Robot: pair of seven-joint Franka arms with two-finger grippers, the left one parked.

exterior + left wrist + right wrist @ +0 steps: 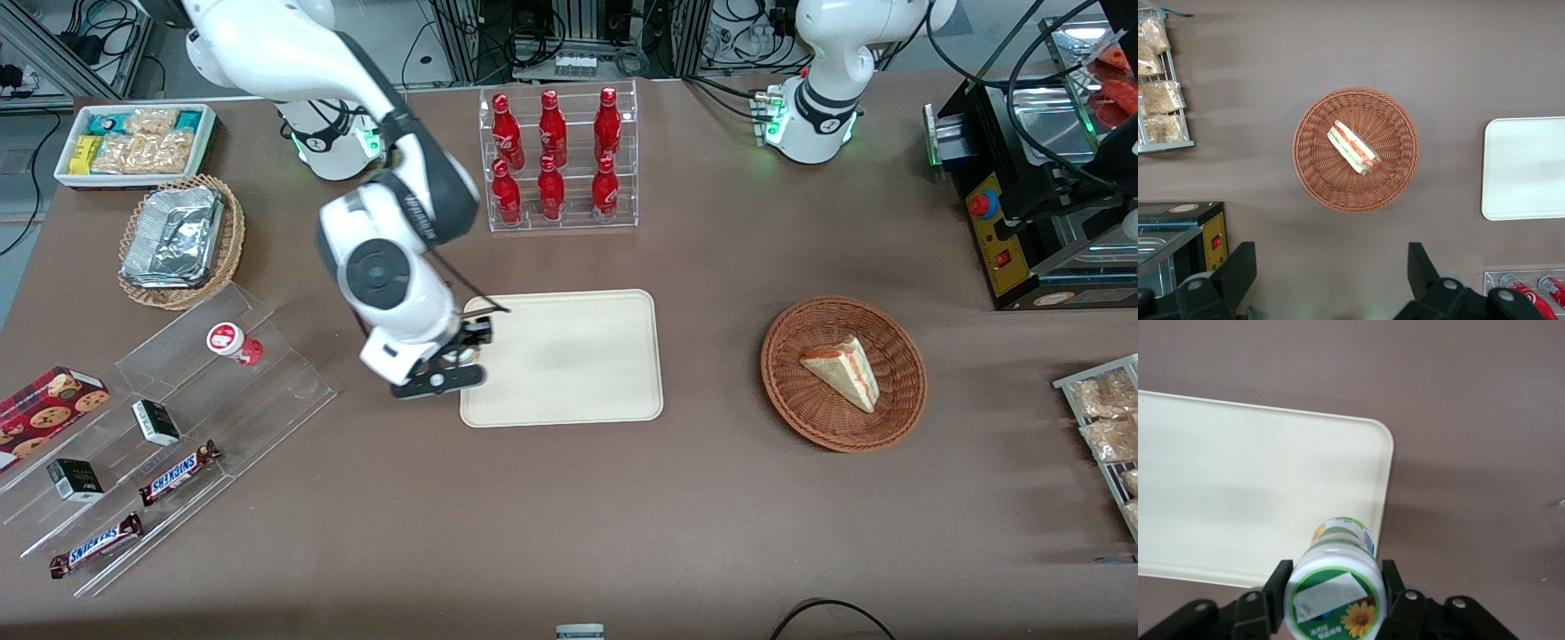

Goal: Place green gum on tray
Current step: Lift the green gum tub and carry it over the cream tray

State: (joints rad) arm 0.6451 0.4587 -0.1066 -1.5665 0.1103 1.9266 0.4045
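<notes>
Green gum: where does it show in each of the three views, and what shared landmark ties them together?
Front view: the green gum is barely visible under the gripper, at the tray's edge toward the working arm's end.
Right wrist view: green gum clamped between the gripper fingers, over the tray edge.
Left wrist view: not in it.
Shared landmark: the tray, in all three.

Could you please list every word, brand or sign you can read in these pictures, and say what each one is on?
"SNICKERS": on the bar on the clear stand.
"SNICKERS": on the second bar, nearer the front camera.
Green gum, held in the gripper over the tray edge: sunflower picture on the lid, print too small to read.
Red bottles: white script, unreadable.
Red-lidded bottle, dark boxes: unreadable.
</notes>
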